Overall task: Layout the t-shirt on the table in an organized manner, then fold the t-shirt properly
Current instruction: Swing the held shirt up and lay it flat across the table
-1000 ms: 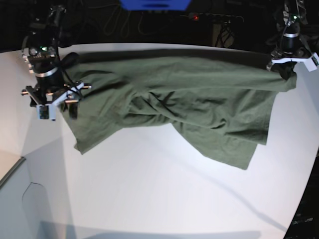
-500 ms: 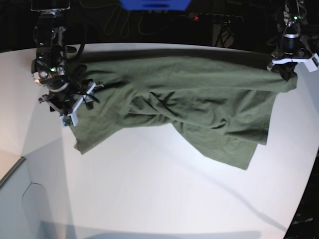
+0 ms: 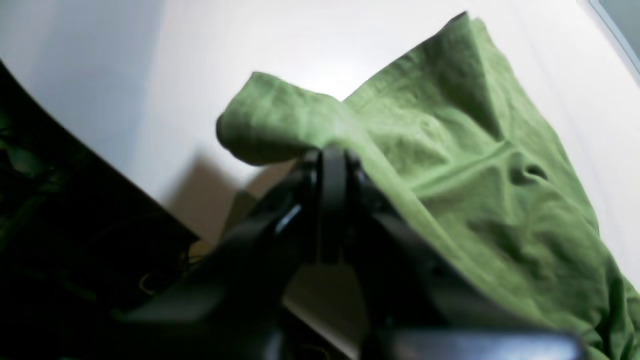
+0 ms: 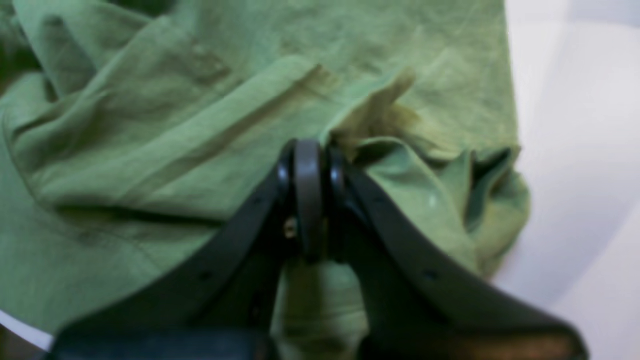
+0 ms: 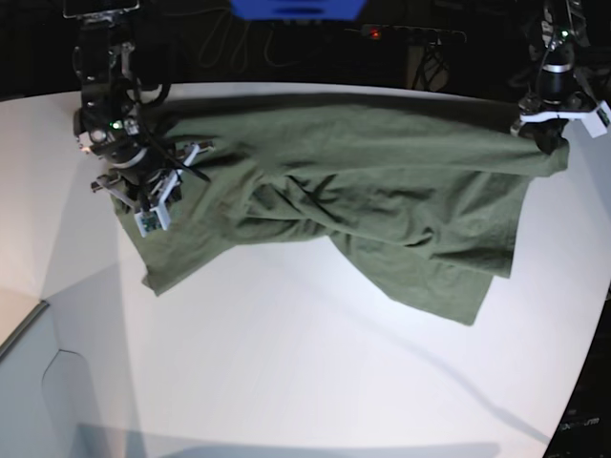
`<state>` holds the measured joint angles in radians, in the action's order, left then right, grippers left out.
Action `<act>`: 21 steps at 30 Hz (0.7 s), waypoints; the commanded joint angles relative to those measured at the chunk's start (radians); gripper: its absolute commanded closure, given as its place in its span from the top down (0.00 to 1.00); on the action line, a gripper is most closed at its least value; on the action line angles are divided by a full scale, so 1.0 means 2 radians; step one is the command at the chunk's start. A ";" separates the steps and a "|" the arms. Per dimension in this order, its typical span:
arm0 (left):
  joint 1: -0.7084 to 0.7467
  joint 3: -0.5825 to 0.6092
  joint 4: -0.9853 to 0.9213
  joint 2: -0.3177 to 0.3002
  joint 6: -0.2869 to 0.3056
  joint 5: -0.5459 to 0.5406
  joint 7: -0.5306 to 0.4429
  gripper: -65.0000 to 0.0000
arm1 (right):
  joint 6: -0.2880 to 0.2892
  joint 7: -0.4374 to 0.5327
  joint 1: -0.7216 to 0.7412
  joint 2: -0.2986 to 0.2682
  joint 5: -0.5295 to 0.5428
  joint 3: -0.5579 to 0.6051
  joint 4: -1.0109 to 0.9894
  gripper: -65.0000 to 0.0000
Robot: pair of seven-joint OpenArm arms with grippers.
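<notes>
Olive cotton was the whole story: the t-shirt (image 5: pixel 363 191) hung and sagged across the far half of the white worktop (image 5: pixel 315 372), bunched into a knot of creases near its middle, one loose flap trailing toward the near edge. The left hand (image 3: pixel 332 155) was clamped shut on a corner of the shirt at its end nearest the worktop's far rim, fabric draping over the closed jaws in the left wrist view. At the shirt's other end, the right hand (image 4: pixel 307 150) was pinched shut too, and the right wrist view showed a crumpled ridge of cloth caught right at its tips, though how deep that bite went could not be told. The step in hand looked like the spread: both ends held, the middle not yet flat. To do it well, the two hands would want to draw apart from the shirt's middle evenly and at matching height, so the creases pull out rather than twist. The thin grip on the right was the risk; a sharp tug could slip it free. Soft, wrinkly cotton like this would likely cling and drag on the worktop, so lifting a little before stretching, then lowering it flat, seemed the sound way.
</notes>
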<state>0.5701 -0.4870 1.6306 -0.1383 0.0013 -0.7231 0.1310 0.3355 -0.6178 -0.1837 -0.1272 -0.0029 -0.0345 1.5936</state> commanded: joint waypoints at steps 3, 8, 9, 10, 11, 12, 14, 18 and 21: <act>0.000 -0.004 0.011 -0.007 0.002 -0.002 -0.013 0.00 | 0.003 0.013 0.005 -0.003 0.002 -0.016 0.039 0.00; -0.025 -0.005 0.033 -0.009 0.002 0.000 -0.013 0.00 | 0.003 0.015 0.019 0.000 0.004 -0.053 0.117 0.00; -0.032 -0.004 0.040 -0.009 0.002 0.000 -0.013 0.00 | 0.003 0.015 0.025 0.000 0.004 -0.063 0.132 0.00; -0.038 -0.003 0.050 -0.009 0.002 0.000 -0.013 0.00 | 0.003 0.015 0.029 0.000 0.004 -0.073 0.145 0.00; -0.042 -0.003 0.058 -0.008 0.002 0.000 -0.012 0.00 | 0.003 0.015 0.033 0.000 0.004 -0.085 0.156 0.00; -0.046 -0.003 0.064 -0.008 0.002 0.000 -0.012 0.00 | 0.003 0.015 0.034 0.003 0.004 -0.094 0.166 0.00; -0.054 -0.003 0.077 -0.008 0.002 0.000 -0.012 0.00 | 0.003 0.018 0.042 0.016 0.004 -0.116 0.189 0.00; -0.078 -0.003 0.088 -0.009 0.002 0.000 -0.012 0.00 | 0.003 0.058 0.052 0.043 0.004 -0.148 0.206 0.00; -0.101 -0.006 0.088 -0.009 0.002 0.001 -0.012 0.00 | 0.003 0.092 0.051 0.053 0.004 -0.148 0.206 0.00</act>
<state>0.3687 -0.4896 1.7866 -0.1444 0.0040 -0.7235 0.1387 0.3378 -0.4637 -0.0929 -0.0147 0.0055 -0.3264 1.9873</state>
